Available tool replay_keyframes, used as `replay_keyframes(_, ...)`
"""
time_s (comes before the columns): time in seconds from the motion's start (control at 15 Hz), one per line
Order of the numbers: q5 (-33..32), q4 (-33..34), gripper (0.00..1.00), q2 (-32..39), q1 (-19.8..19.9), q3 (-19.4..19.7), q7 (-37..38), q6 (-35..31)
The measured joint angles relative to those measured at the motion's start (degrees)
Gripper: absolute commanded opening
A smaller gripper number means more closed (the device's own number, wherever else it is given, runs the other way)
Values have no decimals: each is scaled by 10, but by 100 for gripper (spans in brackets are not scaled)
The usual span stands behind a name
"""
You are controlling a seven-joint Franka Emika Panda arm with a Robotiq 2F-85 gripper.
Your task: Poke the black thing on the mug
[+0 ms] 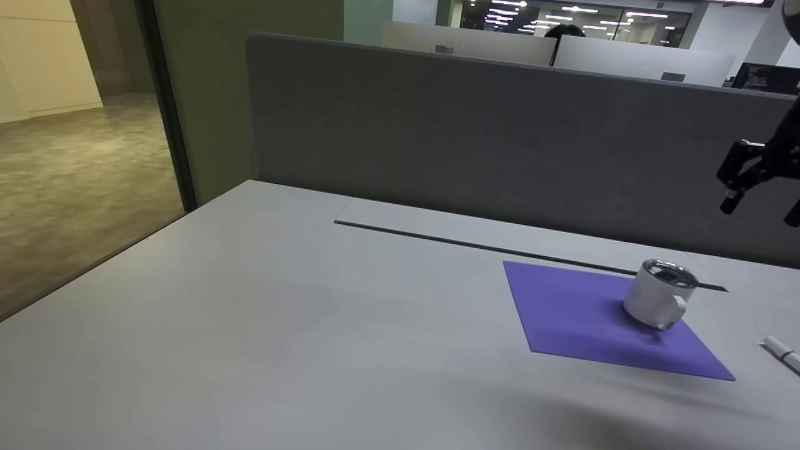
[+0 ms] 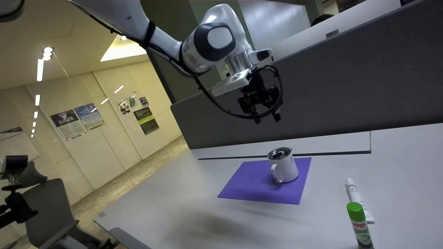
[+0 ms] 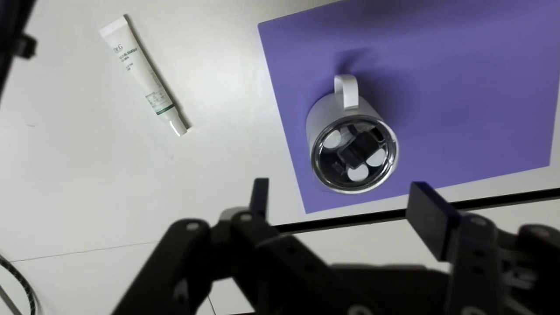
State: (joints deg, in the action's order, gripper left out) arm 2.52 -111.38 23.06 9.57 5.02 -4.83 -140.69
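Jaws are looming nearest in the wrist view: they're standing wide apart, nothing between them, hanging higher than the mug (image 3: 323, 114) and clear of it, toward the side opposite its handle (image 3: 347, 91). Mug is standing upright on the purple sheet (image 3: 472, 96), which is lying on the counter (image 3: 210, 188). Your target, the black thing (image 3: 358, 149), is sitting on top of the mug, roughly mid-lid, jaws not touching it.

You're likely setting up the poke, contact not yet happening. You're probably wanting the jaws closed first, so you're poking with one blunt tip, not straddling the mug's rim. You're then needing a shift toward the handle until that tip is hanging right over the black thing, then going down straight and slow. You're aiming at its middle, pressing lightly, backing straight up; pushing sideways is risking a skid or tip of the mug, since nothing is bracing it. Whether the piece is sliding or fixed, you can't be telling from here.

Tube (image 3: 144, 74) is lying well apart from the mug; in an exterior view, green-capped bottle (image 2: 360, 224) is showing farther out. You're needing neither.
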Motion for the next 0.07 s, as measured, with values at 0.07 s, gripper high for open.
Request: replay_keyframes(0.07, -2, -1, 87, -1, -1, 1, 2, 0)
